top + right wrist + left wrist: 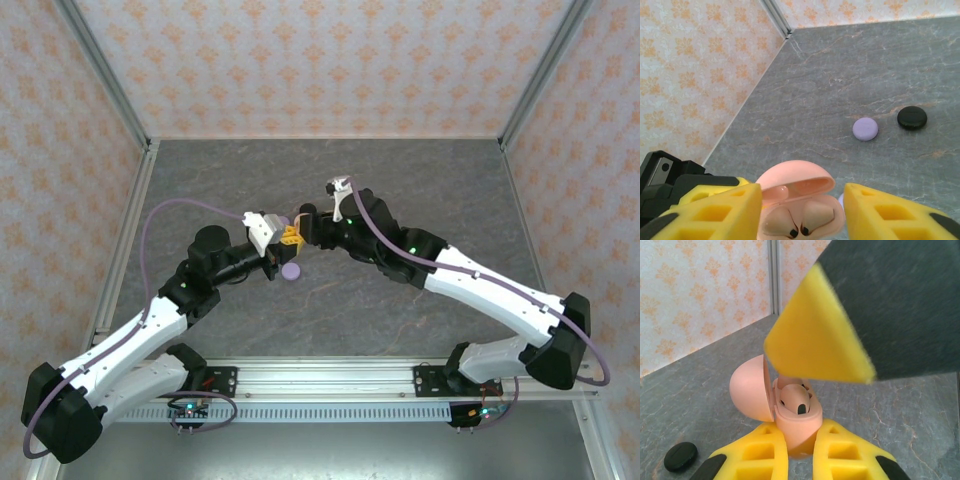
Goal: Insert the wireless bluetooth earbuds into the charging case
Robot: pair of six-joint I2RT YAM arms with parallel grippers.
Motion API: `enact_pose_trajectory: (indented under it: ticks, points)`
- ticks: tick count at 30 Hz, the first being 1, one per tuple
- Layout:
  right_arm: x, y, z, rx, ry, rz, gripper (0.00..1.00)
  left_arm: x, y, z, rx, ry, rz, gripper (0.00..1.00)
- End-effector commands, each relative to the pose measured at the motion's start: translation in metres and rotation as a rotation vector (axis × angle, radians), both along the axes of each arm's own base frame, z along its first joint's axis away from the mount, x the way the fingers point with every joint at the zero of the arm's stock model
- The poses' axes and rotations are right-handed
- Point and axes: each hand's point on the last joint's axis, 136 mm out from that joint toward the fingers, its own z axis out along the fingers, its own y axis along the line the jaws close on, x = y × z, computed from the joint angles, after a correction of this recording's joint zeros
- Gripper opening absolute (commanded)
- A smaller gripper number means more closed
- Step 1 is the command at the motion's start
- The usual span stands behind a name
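Over the bench (420, 190) centre, my left claw (800, 442) clamps the open case (792, 415), buds (812, 217) seated, just ahead of my right claw (802, 192), its jaws apart and empty.

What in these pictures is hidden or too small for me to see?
Right wrist view: the bottom edge cuts off the pink case, framed by the open right gripper.
Left wrist view: that gripper's yellow finger hides the case's upper edge.
Top view: case interior too small.
Lavender case and black case: shut, contents unseen.
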Motion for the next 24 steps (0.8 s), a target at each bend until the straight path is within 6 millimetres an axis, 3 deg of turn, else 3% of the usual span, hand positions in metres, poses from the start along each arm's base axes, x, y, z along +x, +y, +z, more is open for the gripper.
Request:
enact_pose_trajectory:
  ticks: [1, 5, 10, 16, 24]
  points:
    - [0.001, -0.024, 0.041, 0.023, -0.089, -0.032, 0.56, -0.005, -0.001, 0.017, -0.039, -0.049, -0.011, 0.00]
    - [0.004, -0.035, 0.034, 0.049, -0.038, 0.026, 0.74, -0.009, -0.003, 0.020, -0.046, -0.056, -0.034, 0.01]
    - [-0.005, -0.025, 0.020, 0.160, 0.068, 0.205, 0.91, -0.014, -0.007, 0.025, -0.056, -0.058, -0.077, 0.01]
    - [-0.019, 0.000, 0.019, 0.282, 0.110, 0.374, 0.94, -0.017, -0.009, 0.026, -0.061, -0.059, -0.098, 0.01]
    - [-0.022, 0.019, 0.016, 0.313, 0.159, 0.472, 0.91, -0.019, -0.011, 0.026, -0.066, -0.054, -0.118, 0.00]
